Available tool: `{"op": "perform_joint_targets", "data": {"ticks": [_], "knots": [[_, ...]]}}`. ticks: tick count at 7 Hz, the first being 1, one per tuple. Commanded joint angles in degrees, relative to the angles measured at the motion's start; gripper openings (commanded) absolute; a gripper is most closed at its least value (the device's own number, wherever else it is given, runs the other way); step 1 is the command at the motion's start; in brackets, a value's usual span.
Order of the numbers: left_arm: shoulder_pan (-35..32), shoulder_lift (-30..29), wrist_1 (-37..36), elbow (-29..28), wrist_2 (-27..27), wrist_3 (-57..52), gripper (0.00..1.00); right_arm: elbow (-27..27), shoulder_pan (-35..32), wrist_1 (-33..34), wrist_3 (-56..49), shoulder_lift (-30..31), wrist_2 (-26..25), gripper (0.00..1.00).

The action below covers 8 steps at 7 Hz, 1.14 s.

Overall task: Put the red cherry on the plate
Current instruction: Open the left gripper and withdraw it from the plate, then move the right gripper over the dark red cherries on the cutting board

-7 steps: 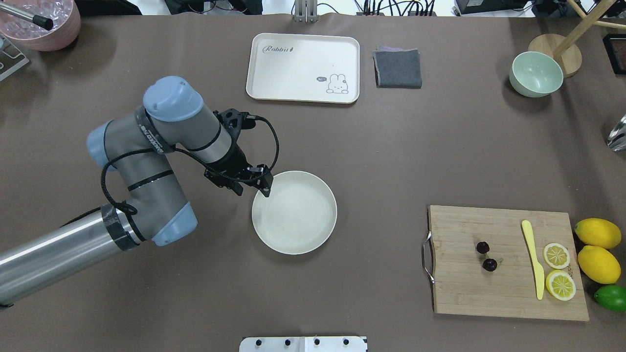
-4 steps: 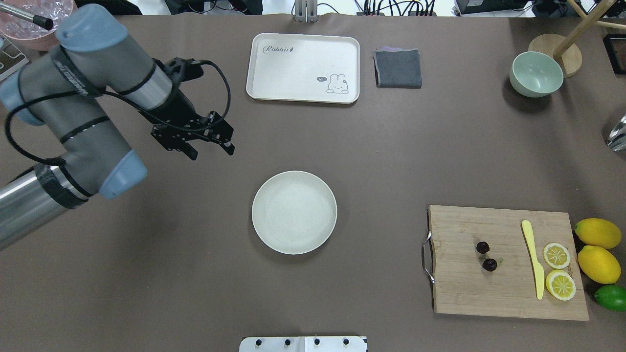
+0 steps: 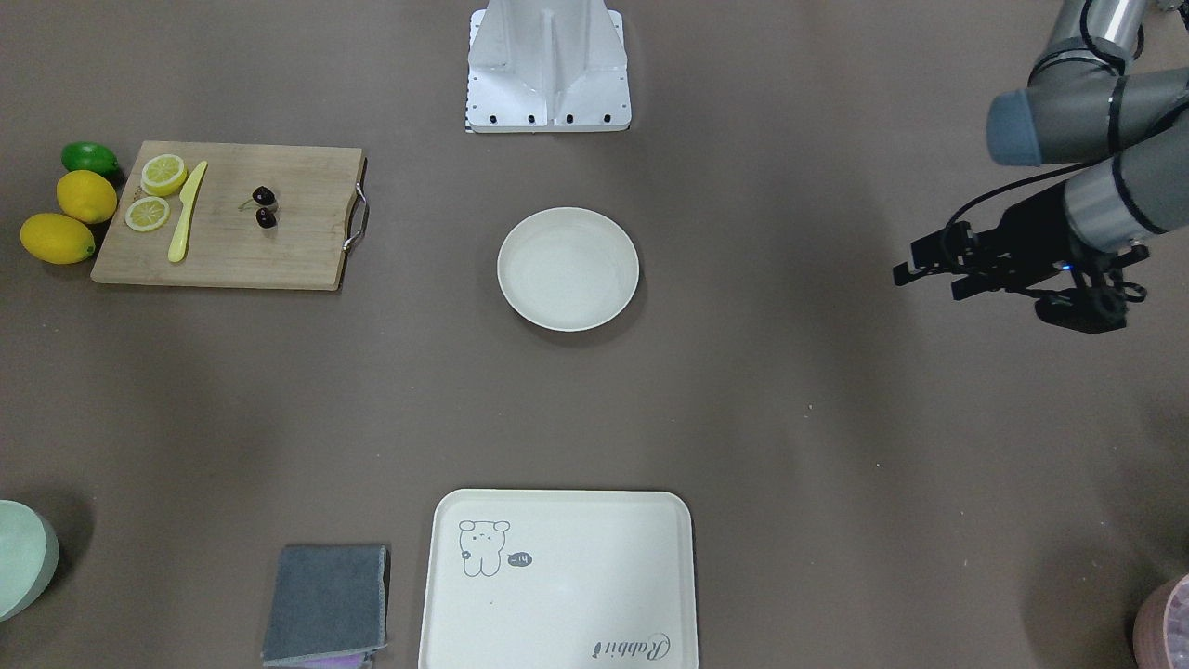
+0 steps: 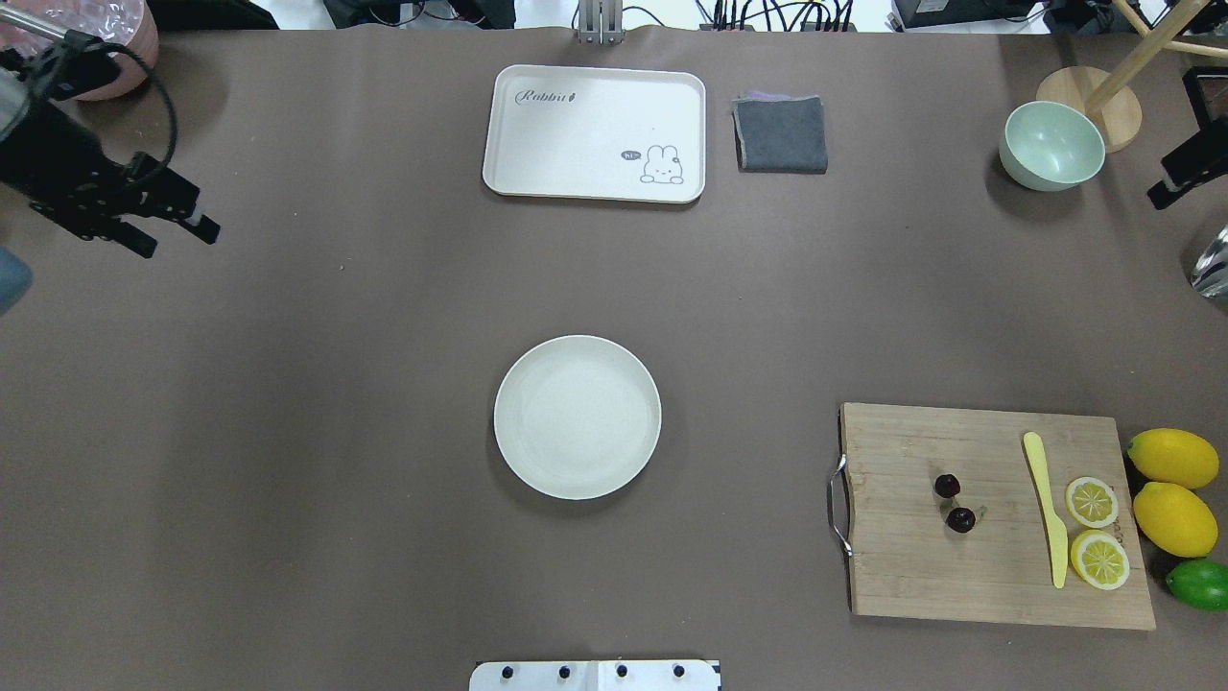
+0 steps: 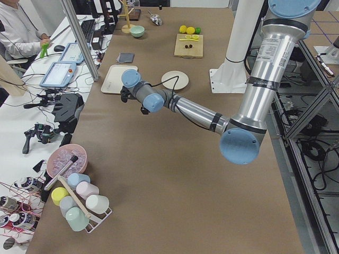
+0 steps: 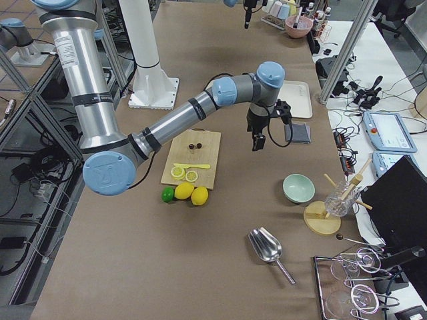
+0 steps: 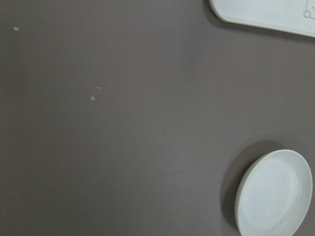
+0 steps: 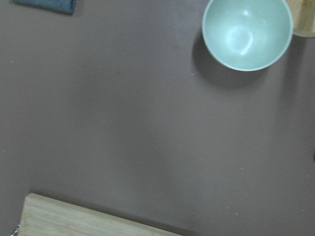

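In the front-facing view, the left gripper point(image 3: 929, 283) is seen drawn well back from the plate point(image 3: 568, 268), which was at its fingertips a second ago. Its jaws are parted and nothing is held.

In the overhead view, the matte, raised-rimmed plate is left bare. The red cherry point(image 4: 960, 519), two tiny glossy dark globes on thin stems, is lying on the grained wooden cutting board point(image 4: 921, 585). It sits well apart from the right gripper point(image 4: 1185, 168), newly entered at the edge, on its robot-ward side. That gripper is open. The pick is judged not yet begun and likely left to the right arm.

In the right wrist view, a corner of the board and a smooth pale green bowl point(image 8: 247, 32) are shown.
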<state>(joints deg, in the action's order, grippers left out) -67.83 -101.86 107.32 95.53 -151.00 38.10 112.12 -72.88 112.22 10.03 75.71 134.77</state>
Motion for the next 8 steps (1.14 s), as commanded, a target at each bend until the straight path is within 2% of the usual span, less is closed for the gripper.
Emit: {"op": "perform_joint_targets", "data": {"ticks": [1,3,5,6,8], "knots": [[-8.3,7.4,-3.0,-1.6,-0.1,-13.8,0.97,6.1,8.2,-0.2,6.7,-0.8,-0.2,1.0],[-13.4,7.6,-12.4,-1.7,0.3,-24.1,0.97,21.0,9.8,-0.1,10.9,11.6,-0.3,1.0],[-15.6,11.4,-14.8,-1.5,3.4,-29.0,0.97,23.5,12.0,0.1,18.8,12.4,-1.8,1.0],[-15.7,12.2,-14.8,-1.6,4.9,-29.7,0.97,25.7,17.3,-0.1,26.5,12.4,-6.0,1.0],[-15.6,12.4,-14.8,-1.5,5.0,-29.8,0.98,26.7,25.5,-2.2,34.7,13.2,-13.3,1.0]]}}
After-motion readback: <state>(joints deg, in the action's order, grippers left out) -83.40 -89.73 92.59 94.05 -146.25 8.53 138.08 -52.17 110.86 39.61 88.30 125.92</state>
